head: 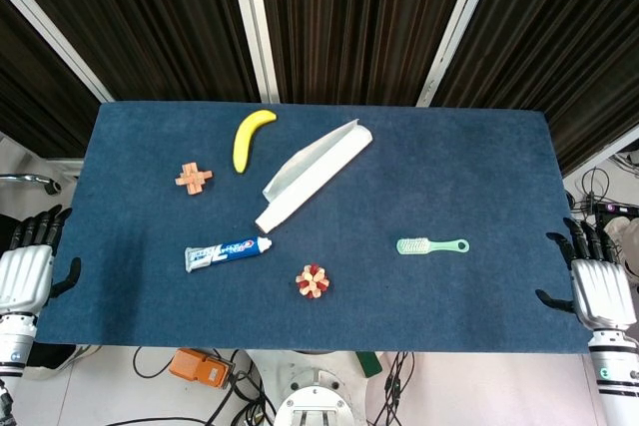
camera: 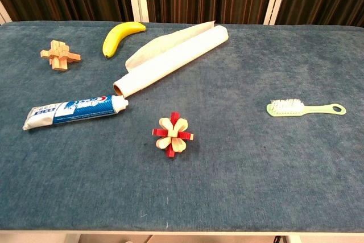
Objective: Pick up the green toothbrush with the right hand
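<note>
The green toothbrush (head: 431,245) lies flat on the blue table (head: 479,167), right of centre, its bristled head to the left and its handle with a loop pointing right; the chest view shows the toothbrush (camera: 304,108) at the right side. My right hand (head: 592,281) hangs off the table's right edge, well right of the brush, fingers spread and holding nothing. My left hand (head: 30,264) hangs off the left edge, also spread and empty. Neither hand appears in the chest view.
A toothpaste tube (head: 227,253), a red-and-cream wooden puzzle (head: 314,281), a roll of white paper (head: 312,173), a banana (head: 250,137) and a small wooden cross puzzle (head: 193,178) lie on the left and middle of the table.
</note>
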